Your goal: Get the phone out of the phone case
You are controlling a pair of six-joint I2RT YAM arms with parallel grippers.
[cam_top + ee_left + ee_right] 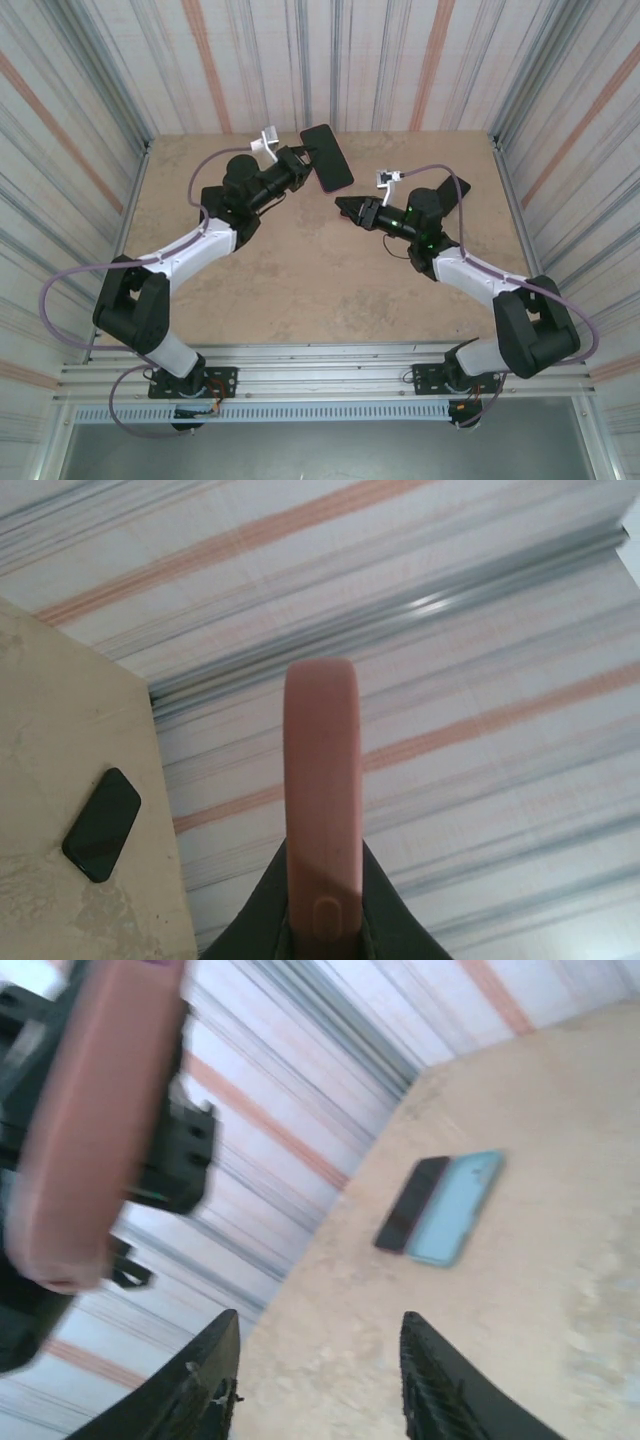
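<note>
A: Well, what could go wrong?

B: The left gripper clenches the pink phone case by one end only, aloft near 12 o'clock, the phone seemingly seated inside. The right gripper, released and empty at its 5 o'clock, might lever everything loose.

A: And around?

B: Mottled tan bench, a dark handset against a pale blue slab; striped corrugated walls.

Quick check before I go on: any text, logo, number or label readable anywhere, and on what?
No text can be read anywhere.
pink case in the left gripper: plain, no marking shows.
dark phone on the table: blank, no text shows.
light blue thing on the table: too blurred to read.
</note>
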